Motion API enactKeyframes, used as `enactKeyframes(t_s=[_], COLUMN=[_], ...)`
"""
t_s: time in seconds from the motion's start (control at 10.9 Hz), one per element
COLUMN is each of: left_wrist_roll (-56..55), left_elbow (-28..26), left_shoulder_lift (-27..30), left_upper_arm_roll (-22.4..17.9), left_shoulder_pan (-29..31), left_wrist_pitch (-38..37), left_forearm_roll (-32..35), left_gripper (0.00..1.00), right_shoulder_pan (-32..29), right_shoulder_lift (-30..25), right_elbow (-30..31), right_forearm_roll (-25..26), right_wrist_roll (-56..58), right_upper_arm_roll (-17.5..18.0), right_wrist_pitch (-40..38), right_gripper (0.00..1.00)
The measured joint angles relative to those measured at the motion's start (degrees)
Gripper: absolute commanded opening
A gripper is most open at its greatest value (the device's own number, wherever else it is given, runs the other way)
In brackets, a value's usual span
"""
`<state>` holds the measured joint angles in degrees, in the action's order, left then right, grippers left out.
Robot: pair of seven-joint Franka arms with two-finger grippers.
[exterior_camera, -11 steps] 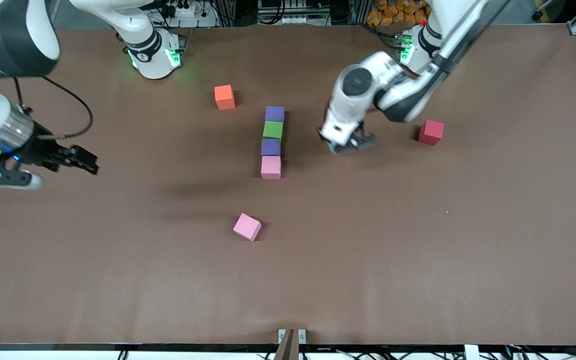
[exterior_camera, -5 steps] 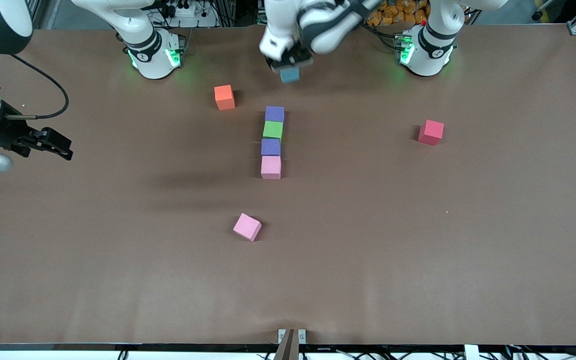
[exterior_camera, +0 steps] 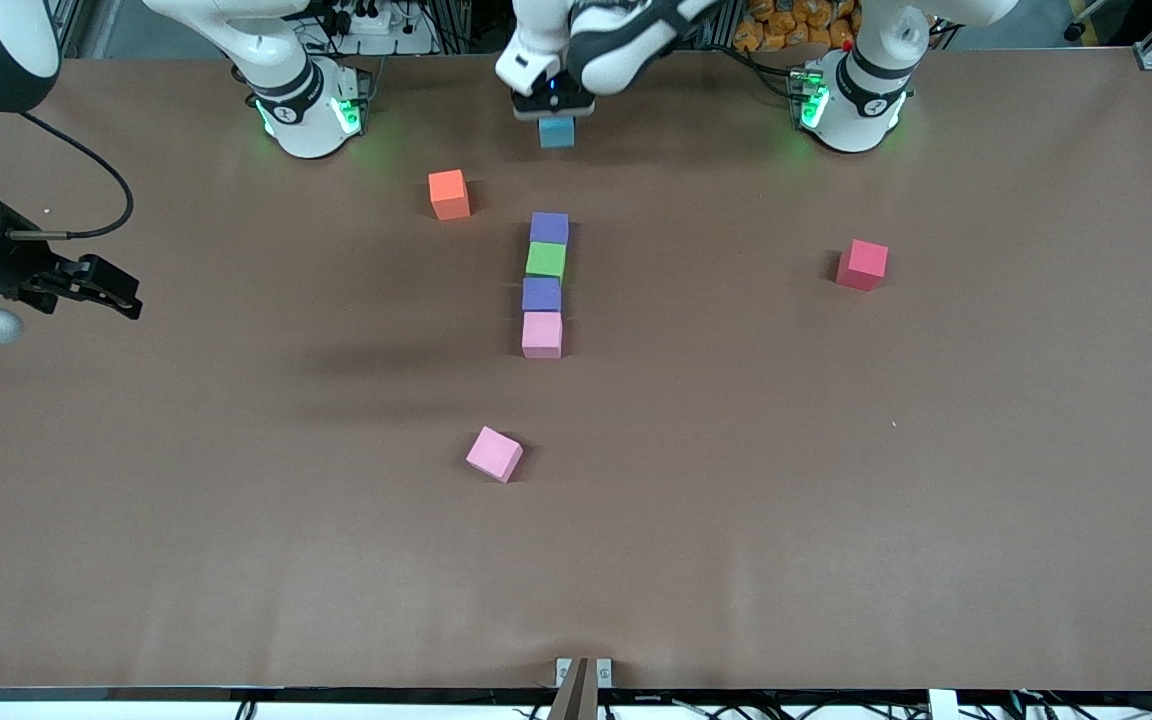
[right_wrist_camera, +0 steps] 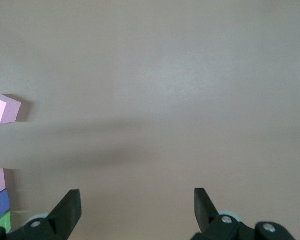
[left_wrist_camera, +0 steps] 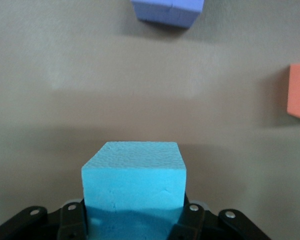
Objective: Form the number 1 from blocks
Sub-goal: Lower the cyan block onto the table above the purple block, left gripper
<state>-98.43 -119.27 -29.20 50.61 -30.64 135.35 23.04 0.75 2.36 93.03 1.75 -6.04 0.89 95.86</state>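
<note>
Since the earlier frame, the left gripper (exterior_camera: 556, 108) has carried the small cyan foam cube (exterior_camera: 557, 132) a long way toward the far edge, over the brown desk (exterior_camera: 836, 480) near the bases. A purple-green-purple-pink cube column (exterior_camera: 544, 285) stands mid-desk.

Left wrist view: that gripper pinches the cube (left_wrist_camera: 134, 180).

Right wrist view: the right gripper (right_wrist_camera: 137, 210) hangs spread over bare desk.

purple block (left_wrist_camera: 168, 11) cut off, orange cube (left_wrist_camera: 299, 97) cropped
</note>
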Motion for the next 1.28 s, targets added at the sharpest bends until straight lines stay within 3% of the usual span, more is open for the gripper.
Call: enactKeyframes(t_s=[0.55, 1.01, 1.28], left_wrist_roll=[1.44, 6.29, 6.41], left_elbow=[3.01, 6.97, 7.74], left_shoulder_lift=[-7.38, -10.11, -10.00], left_upper_arm_roll=[-2.77, -9.49, -10.33], left_shoulder_pan=[0.13, -3.90, -4.79], left_wrist_pitch=[1.62, 1.77, 1.63], left_forearm_roll=[7.94, 8.30, 8.30], left_gripper=[0.00, 0.00, 0.00], right_shoulder_pan=[0.00, -0.01, -0.10], right_shoulder_lift=[0.20, 0.46, 0.46], right_elbow=[0.00, -0.52, -1.28], right_forearm_roll=[0.00, 0.20, 0.23], right_wrist_roll=[0.01, 0.19, 0.19], right_upper_arm_roll=[0.03, 0.09, 0.04], right_wrist_pitch=[0.14, 1.08, -0.76], right_gripper=[1.00, 1.00, 1.00])
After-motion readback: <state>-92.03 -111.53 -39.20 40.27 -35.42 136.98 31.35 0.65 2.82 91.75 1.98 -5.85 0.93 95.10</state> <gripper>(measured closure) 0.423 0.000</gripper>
